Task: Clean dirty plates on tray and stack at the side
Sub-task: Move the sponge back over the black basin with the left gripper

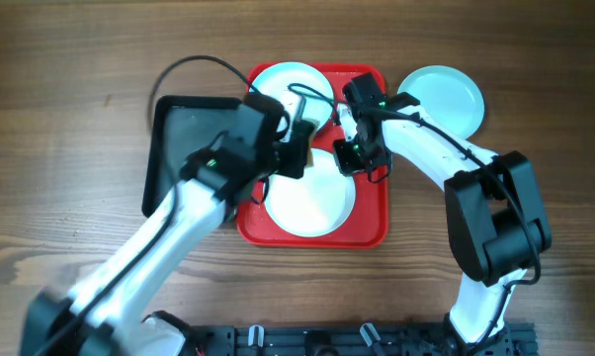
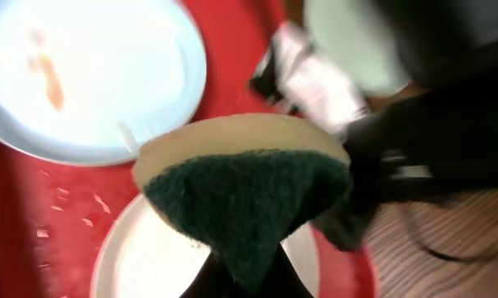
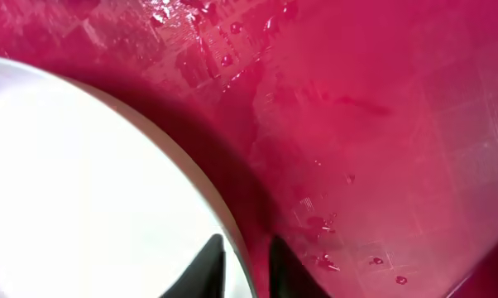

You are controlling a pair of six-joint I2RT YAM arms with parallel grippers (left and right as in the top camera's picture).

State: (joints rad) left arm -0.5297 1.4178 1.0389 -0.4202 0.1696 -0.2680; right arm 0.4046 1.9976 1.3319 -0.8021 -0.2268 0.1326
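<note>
**Left arm**: reaches from the near left corner diagonally up to the red tray, its wrist over the tray's left edge.

**Left gripper**: clamped tight on a sponge, dark green scouring face toward the wrist camera, tan foam behind. The sponge hangs over the tray between the two plates that lie there.

**Right arm**: rises from the near right side, bends over the table and comes in across the tray's right rim.

**Right gripper**: pointed down at the tray floor. Its two dark fingertips stand a narrow way apart, one on each side of the white plate's rim. Whether they pinch the rim or merely straddle it cannot be told.

**Red tray**, contents:
- Smeared plate: pale blue, in the far left corner of the tray, flat, with orange-red streaks on its face.
- White plate: in the near half of the tray, flat, its upper right edge under the right gripper. No smears show on the part seen from the right wrist.
- Tray floor: wet, with small water drops beside the white plate.

**Third plate**: pale blue, off the tray, lying on the table just beyond the tray's far right corner.

**Black tray**: on the table just left of the red tray, tilted askew, partly hidden by the left arm. Its contents cannot be made out.
</note>
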